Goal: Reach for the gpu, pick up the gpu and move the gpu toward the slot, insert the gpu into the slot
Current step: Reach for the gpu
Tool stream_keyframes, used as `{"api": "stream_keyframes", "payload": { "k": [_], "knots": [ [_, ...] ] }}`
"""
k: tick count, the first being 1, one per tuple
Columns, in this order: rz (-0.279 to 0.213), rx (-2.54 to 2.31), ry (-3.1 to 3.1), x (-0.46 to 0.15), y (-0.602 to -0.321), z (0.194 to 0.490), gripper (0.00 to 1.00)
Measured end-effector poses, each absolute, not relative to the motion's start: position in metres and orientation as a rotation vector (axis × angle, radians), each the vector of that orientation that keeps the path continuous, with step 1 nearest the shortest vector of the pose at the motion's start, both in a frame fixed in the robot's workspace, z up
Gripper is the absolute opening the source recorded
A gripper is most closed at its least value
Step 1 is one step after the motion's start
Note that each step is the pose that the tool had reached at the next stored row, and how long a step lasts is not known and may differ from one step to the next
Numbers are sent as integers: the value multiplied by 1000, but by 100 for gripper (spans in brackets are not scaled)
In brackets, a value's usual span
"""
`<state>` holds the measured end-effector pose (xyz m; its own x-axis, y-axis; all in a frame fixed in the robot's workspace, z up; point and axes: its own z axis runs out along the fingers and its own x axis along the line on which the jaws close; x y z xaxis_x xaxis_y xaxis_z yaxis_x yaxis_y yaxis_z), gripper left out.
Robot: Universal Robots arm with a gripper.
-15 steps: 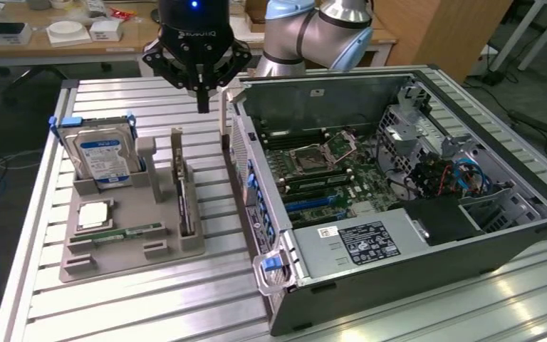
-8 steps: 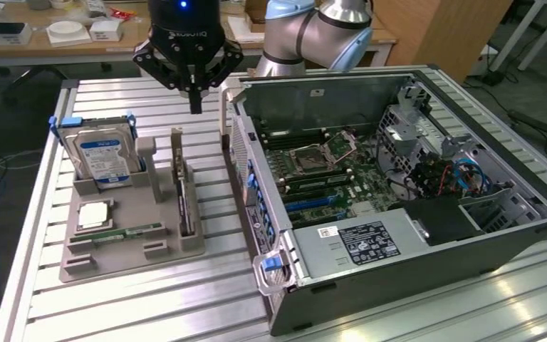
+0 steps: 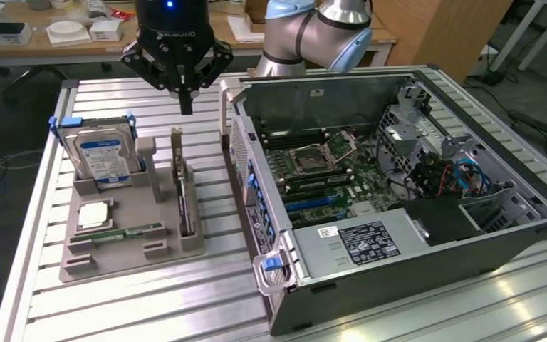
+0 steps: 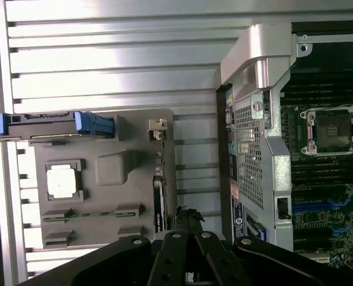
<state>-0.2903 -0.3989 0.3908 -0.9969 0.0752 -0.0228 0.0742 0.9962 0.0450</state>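
One gripper hangs in the upper left-centre of your exterior view, its fingers pressed together on nothing. Just below it in the frame you see the gpu, standing on edge in the grey holder, apart from the fingertips. The hard drive stands at the holder's left side, and the open computer case sits in the right half.
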Motion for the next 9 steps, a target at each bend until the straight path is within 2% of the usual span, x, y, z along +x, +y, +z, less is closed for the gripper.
{"api": "stream_keyframes", "payload": {
  "k": [9],
  "knots": [
    [69, 117, 3114, -303, -399, 391, 10]
  ]
}}
